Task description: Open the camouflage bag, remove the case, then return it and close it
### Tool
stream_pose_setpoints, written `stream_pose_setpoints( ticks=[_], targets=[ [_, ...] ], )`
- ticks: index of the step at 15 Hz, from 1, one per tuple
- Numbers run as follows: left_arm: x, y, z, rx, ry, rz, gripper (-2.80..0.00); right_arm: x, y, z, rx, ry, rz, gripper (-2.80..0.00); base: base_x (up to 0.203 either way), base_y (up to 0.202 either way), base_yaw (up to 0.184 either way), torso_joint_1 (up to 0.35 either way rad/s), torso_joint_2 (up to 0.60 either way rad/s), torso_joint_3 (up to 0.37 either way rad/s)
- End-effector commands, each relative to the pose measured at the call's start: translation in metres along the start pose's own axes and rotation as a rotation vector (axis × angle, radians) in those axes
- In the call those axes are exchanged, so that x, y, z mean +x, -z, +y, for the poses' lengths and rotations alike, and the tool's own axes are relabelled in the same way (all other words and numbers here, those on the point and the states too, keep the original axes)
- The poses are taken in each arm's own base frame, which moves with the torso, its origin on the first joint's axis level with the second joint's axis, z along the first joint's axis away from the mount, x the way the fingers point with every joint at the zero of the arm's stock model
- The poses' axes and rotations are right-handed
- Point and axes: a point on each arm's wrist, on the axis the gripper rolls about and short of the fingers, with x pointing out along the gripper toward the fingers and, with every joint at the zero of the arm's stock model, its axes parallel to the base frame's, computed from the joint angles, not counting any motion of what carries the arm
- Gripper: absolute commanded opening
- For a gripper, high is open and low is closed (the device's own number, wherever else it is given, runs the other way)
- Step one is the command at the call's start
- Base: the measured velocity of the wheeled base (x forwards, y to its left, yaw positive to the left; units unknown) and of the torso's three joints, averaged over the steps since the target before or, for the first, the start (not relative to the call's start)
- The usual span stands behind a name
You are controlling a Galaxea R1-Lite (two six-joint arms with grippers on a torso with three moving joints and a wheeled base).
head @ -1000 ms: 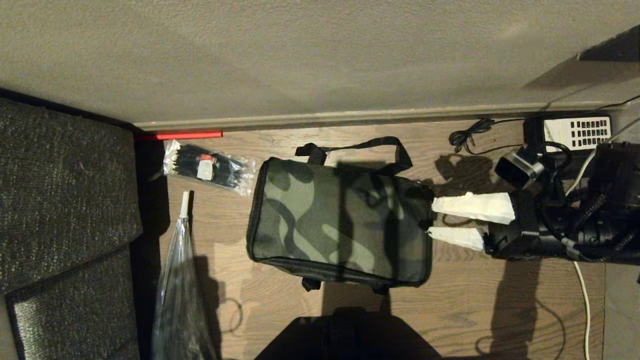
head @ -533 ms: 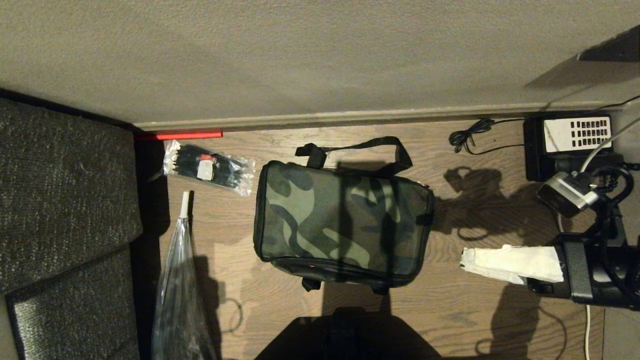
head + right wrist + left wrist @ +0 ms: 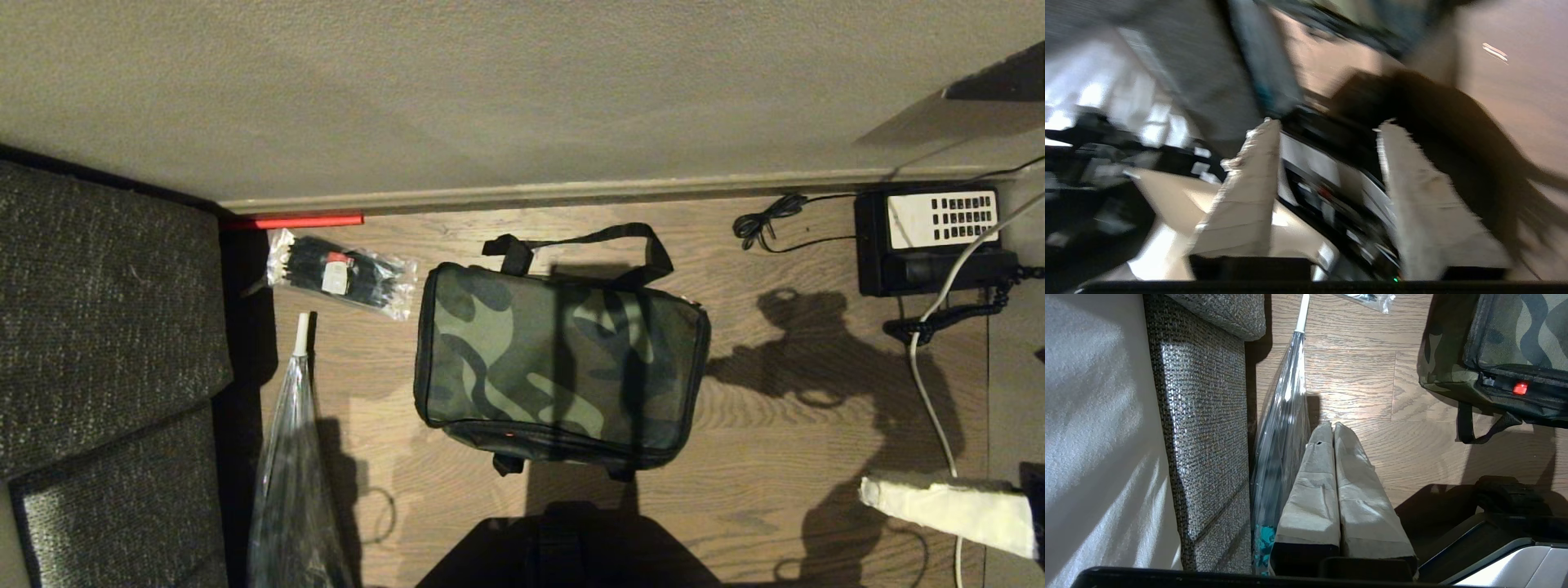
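The camouflage bag (image 3: 562, 371) is lying closed on the wooden floor (image 3: 775, 457), roughly midway between the sofa (image 3: 98, 343) on the robot's left and the black telephone (image 3: 931, 241) on its right. Its patterned top is facing up, and 1 black strap (image 3: 588, 245) is looping out toward the wall (image 3: 490, 90) while shorter black tabs are showing along the near edge. A small red tag is showing on the bag's black side in the left wrist view. The case is not showing anywhere.

A clear packet of black ties (image 3: 339, 273) is lying just beside the bag's far left corner, and a folded clear umbrella (image 3: 294, 474) is lying along the sofa's edge. A red strip (image 3: 294, 220) is sitting at the foot of the wall.

The right claw (image 3: 1327, 126) is hanging well apart from the bag, low at the right edge of the head view, its 2 padded fingers (image 3: 1249, 192) spread with a clear gap and nothing between them. The left claw (image 3: 1333, 426) is hanging parked near the umbrella, its fingers pressed together, gripping nothing.
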Motion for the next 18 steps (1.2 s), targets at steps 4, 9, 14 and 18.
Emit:
stream_pose_setpoints(
  ticks=[4, 9, 14, 18],
  targets=[
    [0.0, 0.0, 0.0, 0.0, -0.001, -0.001, -2.8, -0.057, 0.071, 0.006, -0.218, 0.272, -0.046, -2.8, 0.0, 0.0, 0.0, 0.0, 0.0, 0.0],
    [0.0, 0.0, 0.0, 0.0, -0.001, -0.001, -2.8, -0.051, 0.14, -0.019, -0.354, 0.547, -0.233, -2.8, 0.0, 0.0, 0.0, 0.0, 0.0, 0.0],
    [0.0, 0.0, 0.0, 0.001, -0.001, 0.0, -2.8, -0.052, 0.163, -0.03, -0.416, 0.75, -0.457, -2.8, 0.0, 0.0, 0.0, 0.0, 0.0, 0.0],
    [0.0, 0.0, 0.0, 0.0, -0.001, 0.0, -2.8, -0.055, 0.167, -0.028, -0.4, 0.73, -0.54, -2.8, 0.0, 0.0, 0.0, 0.0, 0.0, 0.0]
  ],
)
